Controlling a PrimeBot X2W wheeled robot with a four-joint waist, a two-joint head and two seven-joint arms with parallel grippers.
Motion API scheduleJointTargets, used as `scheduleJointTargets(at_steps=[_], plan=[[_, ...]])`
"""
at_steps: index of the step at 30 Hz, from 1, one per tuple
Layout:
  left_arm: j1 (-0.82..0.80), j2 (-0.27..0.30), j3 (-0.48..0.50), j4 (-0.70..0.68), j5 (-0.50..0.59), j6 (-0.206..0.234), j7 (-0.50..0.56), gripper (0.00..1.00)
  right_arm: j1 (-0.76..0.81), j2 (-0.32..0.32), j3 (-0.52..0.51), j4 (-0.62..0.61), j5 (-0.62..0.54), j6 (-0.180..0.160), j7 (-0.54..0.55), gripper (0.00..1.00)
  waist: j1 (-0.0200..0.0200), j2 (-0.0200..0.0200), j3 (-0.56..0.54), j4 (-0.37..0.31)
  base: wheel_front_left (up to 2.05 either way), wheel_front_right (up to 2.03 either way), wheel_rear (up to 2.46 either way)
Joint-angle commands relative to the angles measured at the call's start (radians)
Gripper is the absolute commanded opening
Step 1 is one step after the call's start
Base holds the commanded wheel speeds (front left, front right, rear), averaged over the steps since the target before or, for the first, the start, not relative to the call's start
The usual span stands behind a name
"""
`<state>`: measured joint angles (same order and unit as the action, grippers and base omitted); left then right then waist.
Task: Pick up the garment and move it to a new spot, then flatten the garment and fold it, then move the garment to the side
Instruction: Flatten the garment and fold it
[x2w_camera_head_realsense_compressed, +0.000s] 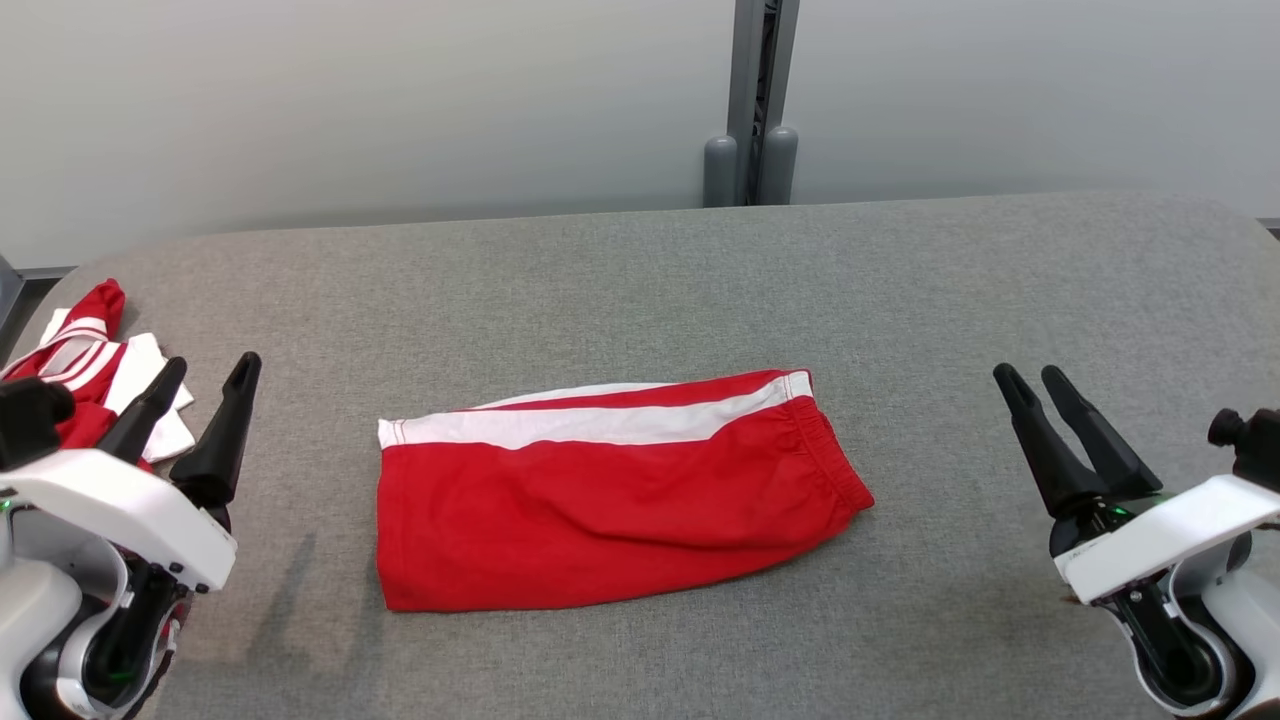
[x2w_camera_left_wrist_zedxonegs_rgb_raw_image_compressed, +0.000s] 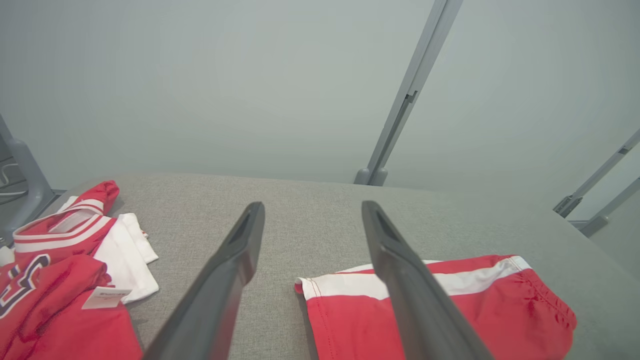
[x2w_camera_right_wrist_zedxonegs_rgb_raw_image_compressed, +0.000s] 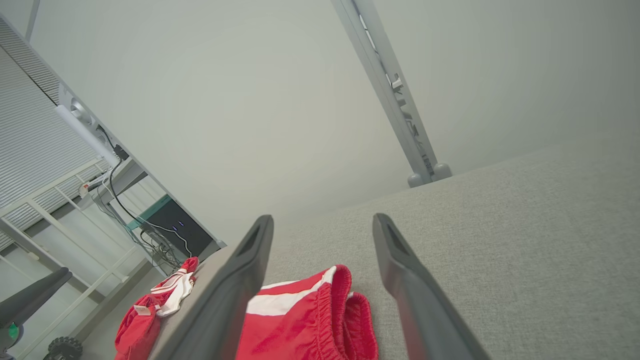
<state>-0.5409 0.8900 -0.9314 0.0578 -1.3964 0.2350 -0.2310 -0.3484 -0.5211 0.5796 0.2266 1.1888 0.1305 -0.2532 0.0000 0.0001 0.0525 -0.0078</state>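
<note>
So, the red shorts (x2w_camera_head_realsense_compressed: 610, 490) sit dead centre of the frame in the head view, on the grey padded table (x2w_camera_head_realsense_compressed: 900, 280). They look already folded in half, with the white stripe along the upper edge. Both claws are spread wide and holding nothing: left gripper (x2w_camera_head_realsense_compressed: 212, 362) at lower left, right gripper (x2w_camera_head_realsense_compressed: 1028, 372) at lower right, each well apart from the fabric.

My guess on handling: thin sporty cloth, super light, floppy, maybe a bit slick, so the fold will likely slide open if you lift by one layer. I'd pinch through all layers at both ends. That means the gathered waistband (x2w_camera_head_realsense_compressed: 835, 450) on the right, probably the thickest, grippiest bit, plus the hem edge (x2w_camera_head_realsense_compressed: 385, 520) on the left. Another red-and-white jersey (x2w_camera_head_realsense_compressed: 85, 350) is bunched at far left, so mind that.
</note>
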Motion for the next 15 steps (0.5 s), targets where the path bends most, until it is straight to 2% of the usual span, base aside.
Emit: scheduleJointTargets(at_steps=[1, 4, 7, 10, 15], plan=[[0.033, -0.009, 0.023, -0.012, 0.018, 0.024, -0.020, 1.00, 0.027, 0.016, -0.023, 0.006, -0.025, 0.001, -0.007, 1.00, 0.0000, -0.0001, -0.002, 0.005, 0.00, 0.00, 0.00], [0.097, -0.044, 0.110, -0.031, 0.066, 0.071, -0.035, 1.00, 0.056, 0.051, -0.088, 0.014, -0.095, 0.001, -0.011, 1.00, 0.0000, -0.0001, -0.003, 0.013, 0.00, 0.00, 0.00], [0.201, -0.118, 0.245, -0.046, 0.172, 0.100, -0.035, 1.00, 0.098, 0.110, -0.179, 0.003, -0.172, 0.001, -0.011, 1.00, 0.0000, -0.0001, -0.003, 0.018, 0.00, 0.00, 0.00], [0.302, -0.205, 0.376, -0.064, 0.291, 0.105, -0.035, 1.00, 0.141, 0.179, -0.256, -0.023, -0.229, 0.001, -0.011, 1.00, 0.0000, -0.0001, -0.006, 0.020, 0.00, 0.00, 0.00], [0.459, -0.348, 0.539, -0.084, 0.490, 0.088, -0.035, 1.00, 0.192, 0.252, -0.329, -0.029, -0.332, 0.001, -0.011, 1.00, 0.0000, -0.0001, -0.018, 0.020, 0.00, 0.00, 0.00]])
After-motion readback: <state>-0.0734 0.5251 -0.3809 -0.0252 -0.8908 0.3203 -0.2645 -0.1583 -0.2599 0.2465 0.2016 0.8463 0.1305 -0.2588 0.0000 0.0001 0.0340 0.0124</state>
